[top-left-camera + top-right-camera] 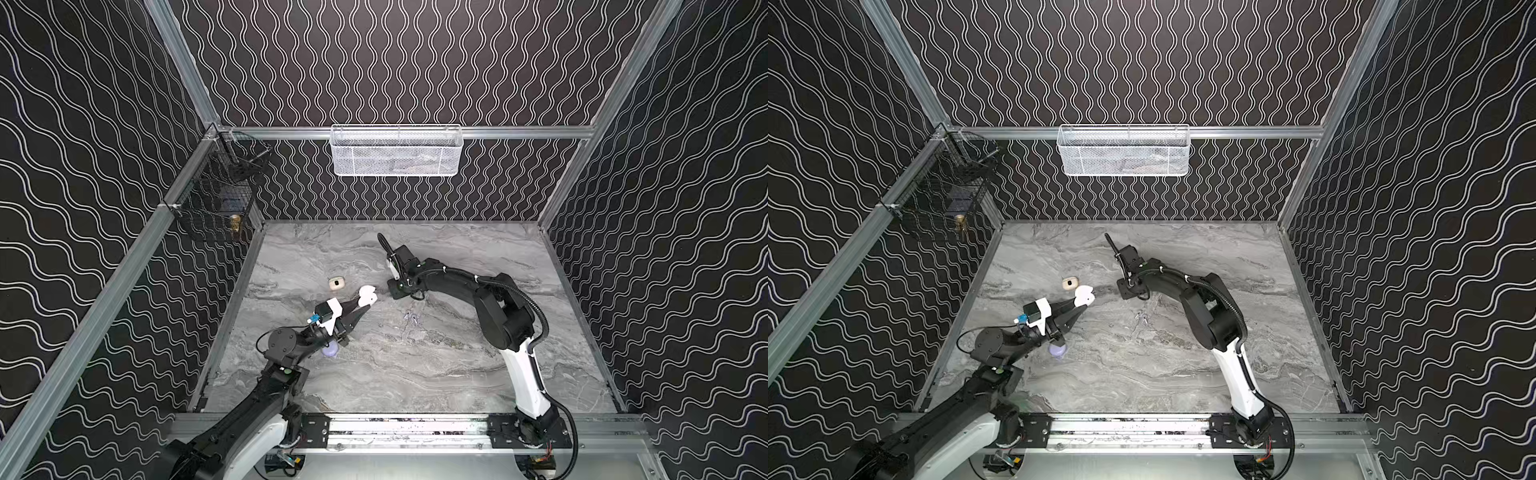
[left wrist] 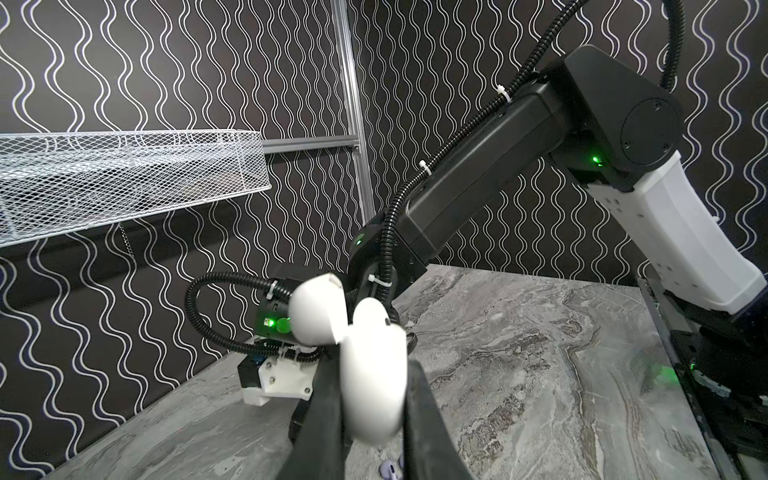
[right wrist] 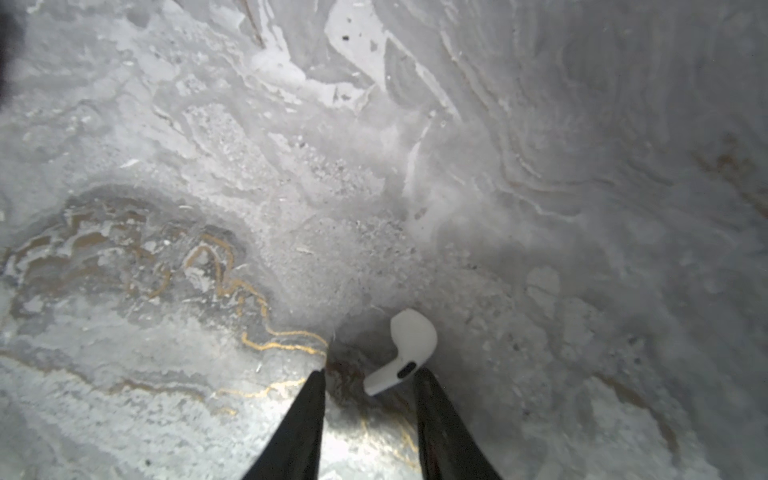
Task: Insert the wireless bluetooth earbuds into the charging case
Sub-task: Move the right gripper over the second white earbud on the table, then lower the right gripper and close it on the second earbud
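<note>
A white charging case (image 2: 374, 374) with its lid (image 2: 316, 311) swung open is held above the table, my left gripper (image 2: 372, 368) shut on its body; both top views show the case (image 1: 368, 296) (image 1: 1084, 294). My right gripper (image 3: 370, 374) slants down at the marble table, its jaws apart. A white earbud (image 3: 409, 345) lies on the table at the fingertips, its stem in the gap and against one finger (image 3: 424, 382). In the top views the right wrist (image 1: 401, 286) hides that earbud. Two lilac earbuds (image 1: 411, 318) (image 2: 388, 471) lie mid-table.
A beige case (image 1: 336, 283) (image 1: 1070, 284) sits on the table behind the held case. A lilac case (image 1: 330, 351) (image 1: 1057, 350) lies partly under the left arm. A white mesh basket (image 1: 395, 151) hangs on the back wall, a black wire basket (image 1: 216, 195) at the left corner.
</note>
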{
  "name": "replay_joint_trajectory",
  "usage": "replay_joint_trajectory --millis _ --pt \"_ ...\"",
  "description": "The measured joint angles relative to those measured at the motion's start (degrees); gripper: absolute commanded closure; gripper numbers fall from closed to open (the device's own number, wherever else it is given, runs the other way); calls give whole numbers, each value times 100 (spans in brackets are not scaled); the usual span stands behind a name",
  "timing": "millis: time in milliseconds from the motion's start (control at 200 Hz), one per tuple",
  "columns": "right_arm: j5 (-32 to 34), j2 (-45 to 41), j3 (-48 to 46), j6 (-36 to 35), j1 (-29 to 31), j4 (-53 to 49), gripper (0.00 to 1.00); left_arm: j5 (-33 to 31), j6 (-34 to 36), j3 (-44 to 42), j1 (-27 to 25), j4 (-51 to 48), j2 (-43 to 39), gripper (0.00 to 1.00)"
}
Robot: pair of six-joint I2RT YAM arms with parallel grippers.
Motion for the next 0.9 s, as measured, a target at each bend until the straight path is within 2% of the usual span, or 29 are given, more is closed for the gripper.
replay_joint_trajectory --millis 70,245,896 --pt "101 26 39 42 0 -24 55 0 0 -2 0 2 0 100" --pt "308 125 162 146 0 -136 54 0 0 -2 0 0 -22 100" --pt "496 520 745 341 258 -212 61 -74 26 -2 0 -26 -61 100"
